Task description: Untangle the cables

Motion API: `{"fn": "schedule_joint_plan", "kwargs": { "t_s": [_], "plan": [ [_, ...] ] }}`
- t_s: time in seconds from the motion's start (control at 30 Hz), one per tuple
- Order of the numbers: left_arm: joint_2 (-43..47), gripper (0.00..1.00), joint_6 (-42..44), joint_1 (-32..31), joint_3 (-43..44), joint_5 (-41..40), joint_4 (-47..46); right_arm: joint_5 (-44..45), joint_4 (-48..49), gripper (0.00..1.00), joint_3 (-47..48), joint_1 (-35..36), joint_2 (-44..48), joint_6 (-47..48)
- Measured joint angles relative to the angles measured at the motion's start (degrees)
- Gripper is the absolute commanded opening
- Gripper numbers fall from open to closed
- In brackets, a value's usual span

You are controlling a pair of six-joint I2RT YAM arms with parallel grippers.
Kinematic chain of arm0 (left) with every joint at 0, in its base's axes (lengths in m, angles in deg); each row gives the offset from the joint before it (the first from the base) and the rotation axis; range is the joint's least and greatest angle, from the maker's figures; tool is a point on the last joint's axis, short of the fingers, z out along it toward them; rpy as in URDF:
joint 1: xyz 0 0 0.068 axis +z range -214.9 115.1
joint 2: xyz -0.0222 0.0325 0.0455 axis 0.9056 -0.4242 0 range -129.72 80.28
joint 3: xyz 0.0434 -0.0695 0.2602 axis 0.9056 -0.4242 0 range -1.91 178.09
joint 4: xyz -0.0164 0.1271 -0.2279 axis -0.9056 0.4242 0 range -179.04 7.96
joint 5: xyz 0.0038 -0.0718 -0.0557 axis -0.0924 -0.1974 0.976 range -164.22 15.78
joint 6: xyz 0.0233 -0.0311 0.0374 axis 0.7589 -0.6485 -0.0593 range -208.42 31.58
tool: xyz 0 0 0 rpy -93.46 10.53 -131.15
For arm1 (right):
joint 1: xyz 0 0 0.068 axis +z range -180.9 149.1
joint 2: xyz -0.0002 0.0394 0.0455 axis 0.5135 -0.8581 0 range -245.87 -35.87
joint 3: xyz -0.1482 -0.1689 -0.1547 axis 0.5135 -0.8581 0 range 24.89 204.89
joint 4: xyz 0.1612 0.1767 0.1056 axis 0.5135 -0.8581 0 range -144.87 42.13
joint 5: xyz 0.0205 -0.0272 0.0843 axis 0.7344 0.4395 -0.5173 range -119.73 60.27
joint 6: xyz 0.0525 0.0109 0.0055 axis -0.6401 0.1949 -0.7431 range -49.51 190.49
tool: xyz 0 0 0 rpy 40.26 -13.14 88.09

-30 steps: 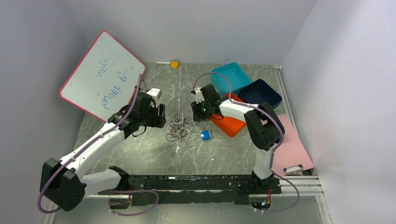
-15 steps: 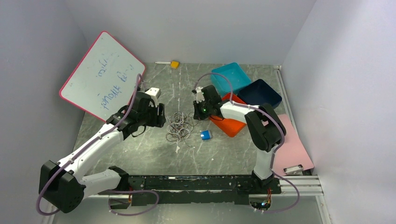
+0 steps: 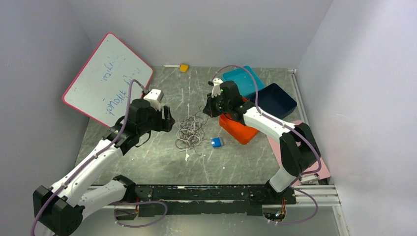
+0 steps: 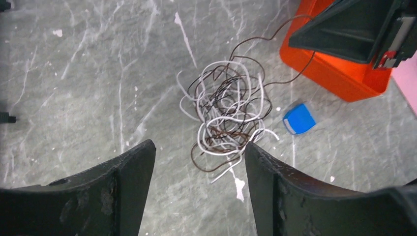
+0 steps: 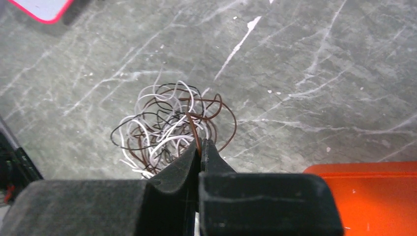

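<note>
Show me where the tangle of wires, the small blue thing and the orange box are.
tangle of wires (image 4: 223, 118), left wrist view, middle of the knot.
small blue thing (image 4: 298, 119), left wrist view, its top face.
orange box (image 3: 241, 132), top view, its uncovered near end.

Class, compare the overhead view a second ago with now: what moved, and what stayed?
The right gripper, shut on a brown strand of the cables, has lifted almost straight up. The left gripper, open, shifted only slightly. The rest of the cables, the blue block and the orange tray stayed put.
</note>
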Motion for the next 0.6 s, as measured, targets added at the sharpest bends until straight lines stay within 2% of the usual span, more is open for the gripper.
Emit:
{"fn": "schedule_joint_plan", "kwargs": {
  "t_s": [0.17,0.6],
  "plan": [
    [0.2,0.81,-1.8,0.0,-0.8,1.6,-5.4,-1.3,-0.6,0.00,0.3,0.7,1.9,-2.6],
    [-12.3,0.77,-8.0,-0.1,-5.1,7.2,-22.4,-1.1,-2.6,0.00,3.7,7.5,5.3,-11.4]
  ]
}}
